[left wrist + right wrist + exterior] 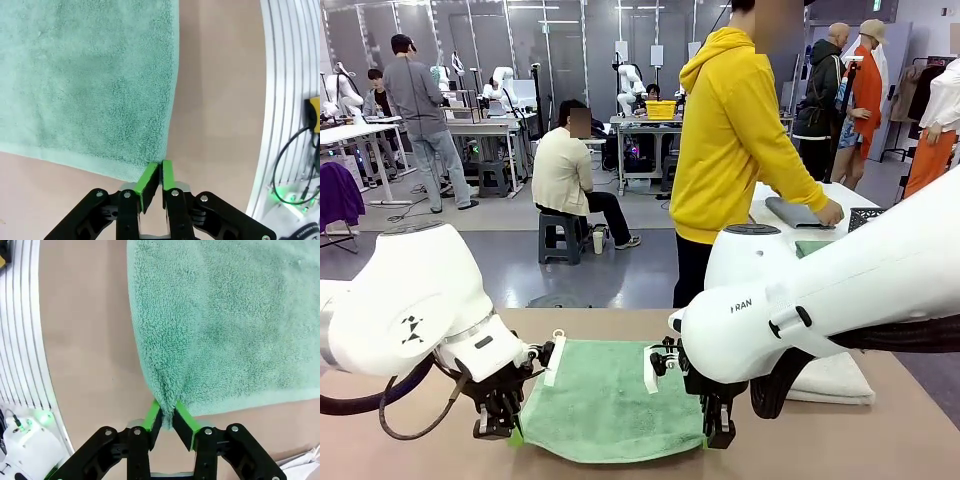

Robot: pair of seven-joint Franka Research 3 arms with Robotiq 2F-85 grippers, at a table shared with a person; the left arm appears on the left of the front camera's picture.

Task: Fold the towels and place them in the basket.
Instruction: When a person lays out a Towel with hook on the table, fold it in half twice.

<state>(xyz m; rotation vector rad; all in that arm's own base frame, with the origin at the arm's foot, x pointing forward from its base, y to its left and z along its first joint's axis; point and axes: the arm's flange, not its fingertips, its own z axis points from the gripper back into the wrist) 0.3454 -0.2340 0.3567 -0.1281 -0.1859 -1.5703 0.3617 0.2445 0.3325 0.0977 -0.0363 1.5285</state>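
The front view shows a green towel (605, 400) with its near edge lifted off the surface (920, 440), with a folded white towel (835, 380) beside it. Close up, the left end effector (160, 169) is clenched on one near corner. The right end effector (166, 415) pinches the other corner, which is bunched.

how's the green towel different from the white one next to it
Colour: the green towel is mint green, while the white towel is pale grey-white.
Pose: the green towel lies spread open, while the white towel is folded into a thick pad.
Handling: the left gripper and the right gripper each pinch a near corner of the green towel, and nothing grips the white towel.
Both lie at least partly on the tan table.
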